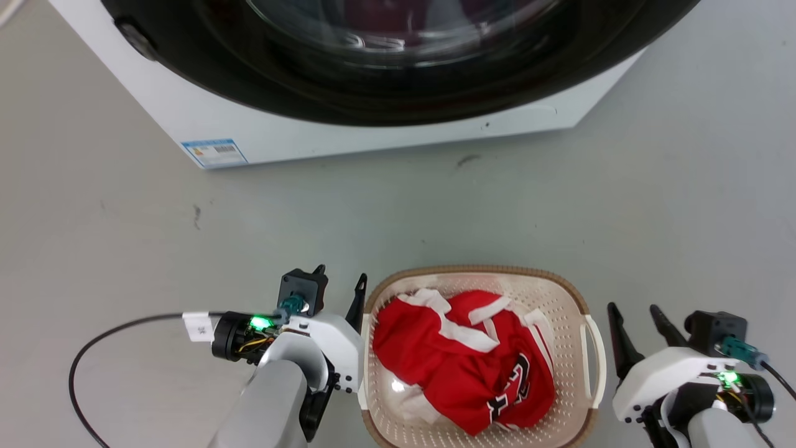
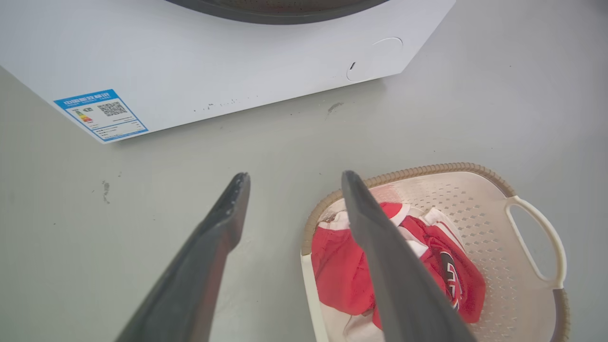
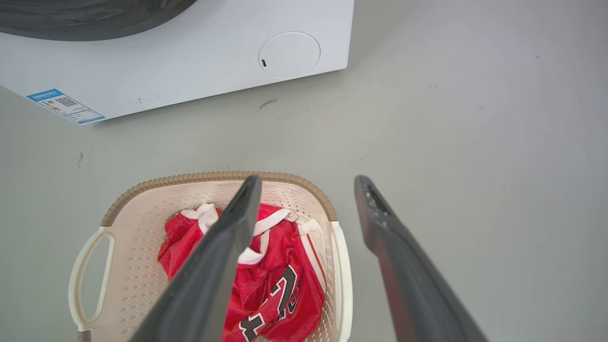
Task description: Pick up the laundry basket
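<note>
Left end effector (image 2: 295, 178) first: two long dark fingers spread apart, nothing between them but air. In its wrist view the near wall of the laundry basket (image 1: 476, 271) runs up through that gap. Right end effector (image 1: 633, 308) mirrors it, fingers parted and empty, with the white loop handle (image 3: 343, 278) lying beside them.

So the basket sits on the grey floor (image 1: 124, 236), squarely between the two arms and in front of the white washer (image 1: 323, 134), its handle-to-handle line running across the robot. From the head view the left one looks nearer, tight against the rim; the right stands just beside its handle. How high the fingers ride above the handles cannot be told.

Cream plastic, perforated and rigid-looking, with a brown woven-look rim. A crumpled red jersey (image 1: 460, 364) lies soft inside.
</note>
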Robot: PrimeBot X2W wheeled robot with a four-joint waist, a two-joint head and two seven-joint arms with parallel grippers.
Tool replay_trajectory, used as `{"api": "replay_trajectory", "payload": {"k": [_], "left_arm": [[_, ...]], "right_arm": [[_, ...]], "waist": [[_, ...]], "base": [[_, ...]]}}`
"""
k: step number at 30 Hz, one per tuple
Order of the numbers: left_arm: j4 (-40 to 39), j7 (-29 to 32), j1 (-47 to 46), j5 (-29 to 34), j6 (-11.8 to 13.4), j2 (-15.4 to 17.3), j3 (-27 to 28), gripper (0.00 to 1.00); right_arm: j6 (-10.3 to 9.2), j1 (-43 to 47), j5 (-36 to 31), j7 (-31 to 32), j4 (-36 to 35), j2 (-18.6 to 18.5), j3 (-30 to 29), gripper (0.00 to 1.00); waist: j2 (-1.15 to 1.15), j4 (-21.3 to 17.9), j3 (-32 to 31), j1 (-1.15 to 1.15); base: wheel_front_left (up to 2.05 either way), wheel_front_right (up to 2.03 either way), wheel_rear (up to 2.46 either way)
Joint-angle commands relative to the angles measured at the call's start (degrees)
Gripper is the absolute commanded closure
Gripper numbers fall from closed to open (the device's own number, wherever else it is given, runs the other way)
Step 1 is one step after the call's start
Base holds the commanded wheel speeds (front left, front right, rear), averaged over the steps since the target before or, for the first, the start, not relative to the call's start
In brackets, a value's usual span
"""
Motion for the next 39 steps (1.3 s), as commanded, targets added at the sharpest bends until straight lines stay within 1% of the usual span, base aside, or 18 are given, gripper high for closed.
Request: {"api": "replay_trajectory", "payload": {"k": [1,10,14,22,28,32,39], "left_arm": [[1.40,0.57,-1.28,-0.55,-0.41,0.06,-0.26,0.00],[12.86,5.29,-7.88,-3.54,-2.37,0.04,-2.71,0.00],[17.30,7.56,-11.00,-4.72,-2.70,0.05,-3.65,0.00],[25.36,11.44,-16.56,-6.10,-2.86,0.06,-4.67,0.00],[29.02,13.60,-19.94,-6.50,-2.74,0.12,-4.99,0.00],[29.87,14.48,-21.39,-6.65,-2.50,0.31,-5.16,0.00],[31.05,16.36,-24.16,-6.89,-2.07,0.90,-5.64,0.00]], "right_arm": [[-0.04,-1.52,0.66,0.26,1.72,0.13,0.18,0.00],[-0.04,-10.09,3.68,0.70,17.69,0.12,1.58,0.00],[-0.04,-14.04,5.41,1.30,24.67,0.12,2.79,0.00],[-0.04,-21.74,8.19,1.41,36.00,0.11,5.17,0.00],[-0.04,-25.85,9.89,1.41,41.38,0.11,6.62,0.00],[-0.04,-27.35,10.69,1.69,42.71,0.11,7.56,0.00],[-0.04,-29.97,14.06,2.39,44.01,0.11,10.41,0.00]], "waist": [[0.00,-0.83,1.90,-0.01],[0.00,-2.16,7.28,-0.01],[0.00,-2.75,9.57,-0.01],[0.00,-4.13,13.53,-0.01],[0.00,-4.61,16.41,-0.01],[0.00,-4.90,17.96,-0.01],[0.00,-5.36,21.51,-0.01]], "base": [[0.00,0.00,0.00],[0.00,0.00,0.00],[0.00,0.00,0.00],[0.00,0.00,0.00],[0.00,0.00,0.00],[0.00,0.00,0.00],[0.00,0.00,0.00]]}}
